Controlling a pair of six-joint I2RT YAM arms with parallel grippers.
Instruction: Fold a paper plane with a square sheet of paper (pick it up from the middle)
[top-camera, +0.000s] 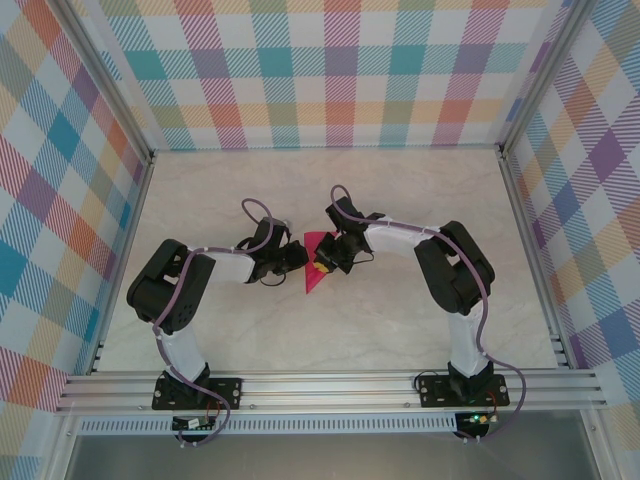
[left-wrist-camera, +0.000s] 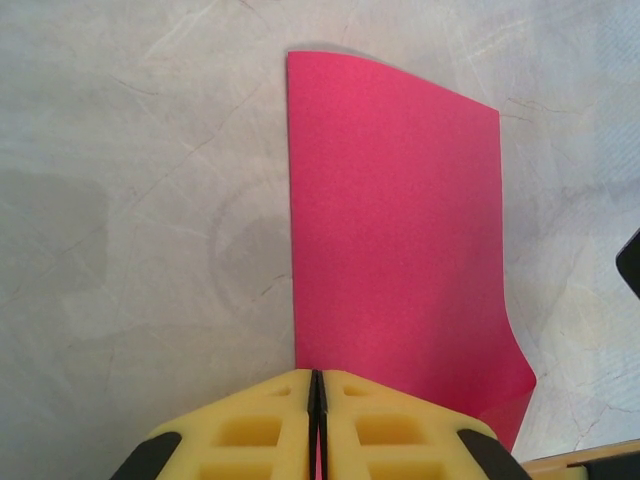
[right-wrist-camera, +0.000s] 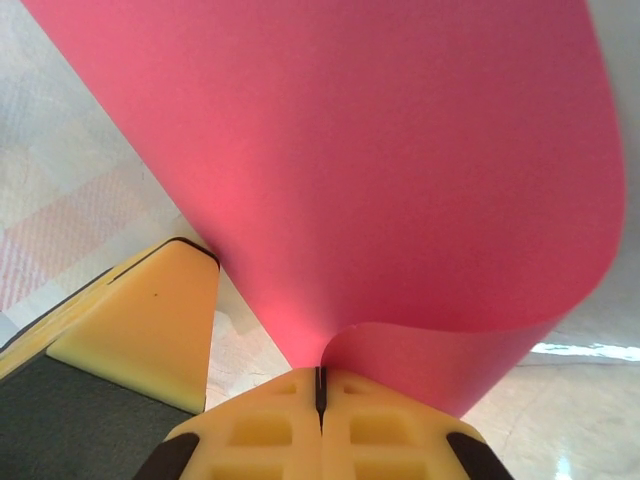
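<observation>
The left fingers (left-wrist-camera: 250, 432) and right fingers (right-wrist-camera: 392, 432) are both pinched shut on the paper (left-wrist-camera: 400, 230), which looks light and floppy, so it seems best held by its edges.

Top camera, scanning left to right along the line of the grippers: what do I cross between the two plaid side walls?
In order: left arm's bent elbow → left gripper → square sheet of paper, pinched by both grippers → right gripper → right arm's bent elbow.

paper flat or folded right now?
Bent over, not flat: the paper curls back into the shut right gripper; the left gripper pinches an edge.
</observation>
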